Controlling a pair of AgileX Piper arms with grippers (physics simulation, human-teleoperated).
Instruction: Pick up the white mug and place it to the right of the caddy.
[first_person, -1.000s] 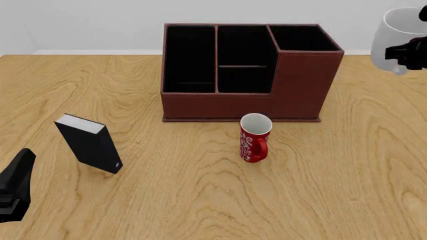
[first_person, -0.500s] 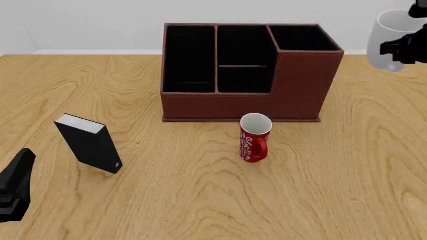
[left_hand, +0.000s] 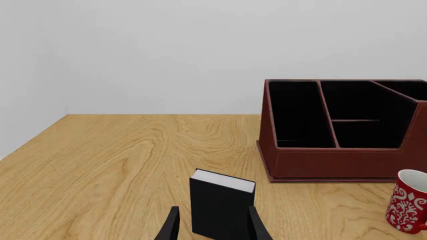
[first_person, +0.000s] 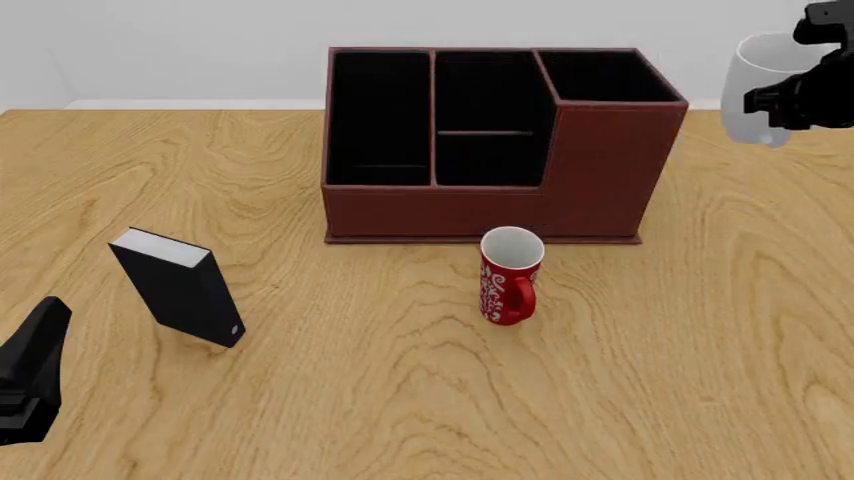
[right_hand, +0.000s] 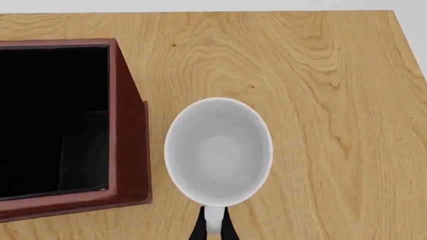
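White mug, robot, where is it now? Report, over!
Right end effector shut on white mug, held in the air right of the caddy. Left end effector open, idle near black box. Nothing blocking the spot below.

Everything I see is evenly and brightly lit, with soft light that seems to come from above; no lamp shows. The table (first_person: 400, 400) carries no visible shadows, neither under the black box (first_person: 178, 287) nor at the foot of the red mug (first_person: 509, 276). The caddy (first_person: 494, 140) has compartments so black that no detail reads inside them. The white mug (right_hand: 218, 151) in my right hand (right_hand: 212, 227) shows smooth grey shading in its bowl and no harsh glare. All three views are sharp edge to edge, without blur, grain or bending of straight lines.
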